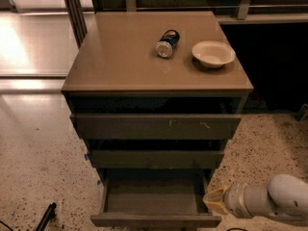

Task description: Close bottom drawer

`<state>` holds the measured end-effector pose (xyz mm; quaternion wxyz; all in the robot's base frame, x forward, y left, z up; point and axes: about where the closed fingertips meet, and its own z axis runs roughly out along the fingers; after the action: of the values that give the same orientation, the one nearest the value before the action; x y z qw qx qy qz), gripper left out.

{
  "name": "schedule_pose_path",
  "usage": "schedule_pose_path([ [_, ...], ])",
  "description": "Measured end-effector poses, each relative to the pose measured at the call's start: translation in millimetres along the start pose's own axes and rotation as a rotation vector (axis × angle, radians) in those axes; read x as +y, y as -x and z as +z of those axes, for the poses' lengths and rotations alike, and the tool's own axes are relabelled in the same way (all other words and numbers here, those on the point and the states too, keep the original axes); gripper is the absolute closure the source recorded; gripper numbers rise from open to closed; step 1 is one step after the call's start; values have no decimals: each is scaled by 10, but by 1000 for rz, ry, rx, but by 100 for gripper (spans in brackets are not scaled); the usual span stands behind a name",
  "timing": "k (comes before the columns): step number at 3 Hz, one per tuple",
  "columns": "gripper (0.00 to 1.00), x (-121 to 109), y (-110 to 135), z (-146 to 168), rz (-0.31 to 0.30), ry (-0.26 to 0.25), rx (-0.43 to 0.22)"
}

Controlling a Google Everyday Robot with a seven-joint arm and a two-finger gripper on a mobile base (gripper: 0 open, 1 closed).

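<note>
The bottom drawer is the lowest of three dark grey-brown drawers in a cabinet and stands pulled out, its shallow box empty. Above it are the middle drawer and the top drawer with pale scratches on its front. My gripper is at the lower right, on the end of a white arm, level with the bottom drawer's right front corner and close beside it.
On the brown cabinet top lie a dark can on its side and a cream bowl. A black object lies on the speckled floor at the lower left. Blue tape shows at the cabinet's left side.
</note>
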<state>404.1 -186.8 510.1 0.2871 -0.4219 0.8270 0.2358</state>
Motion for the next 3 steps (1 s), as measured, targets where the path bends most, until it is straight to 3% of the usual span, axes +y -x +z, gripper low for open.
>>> schedule_pose_path([
  [1, 100, -76, -504, 553, 100, 38, -30],
  [3, 100, -25, -1388, 1675, 296, 160, -5],
])
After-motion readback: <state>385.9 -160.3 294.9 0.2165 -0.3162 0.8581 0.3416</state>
